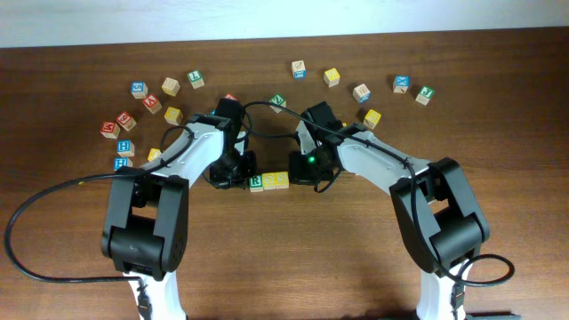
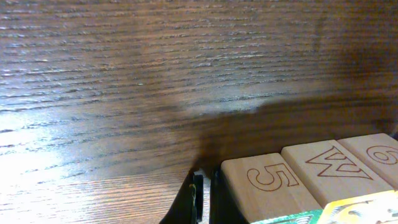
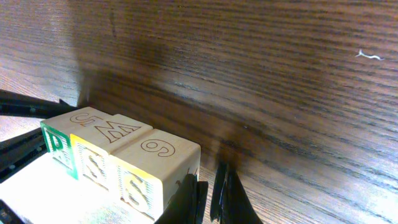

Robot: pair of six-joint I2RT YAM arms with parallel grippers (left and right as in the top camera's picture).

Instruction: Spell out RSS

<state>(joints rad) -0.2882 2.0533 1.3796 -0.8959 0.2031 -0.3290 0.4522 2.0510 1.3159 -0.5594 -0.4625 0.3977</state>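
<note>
Left jaws closed to thin slit, gripping nothing, just beside R cube (image 3: 57, 148), outer side; right jaws likewise, empty, just past far S cube (image 3: 135, 183); middle S cube (image 3: 93, 165) touching R cube, one straight row on bench (image 1: 524, 133); scattered alphabet cubes (image 1: 332, 76) well behind R cube.

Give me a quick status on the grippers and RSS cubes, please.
Left gripper shut, empty, at the R end. Right gripper shut, empty, at the S end. RSS row lined up, cubes touching. Nothing blocking.
</note>
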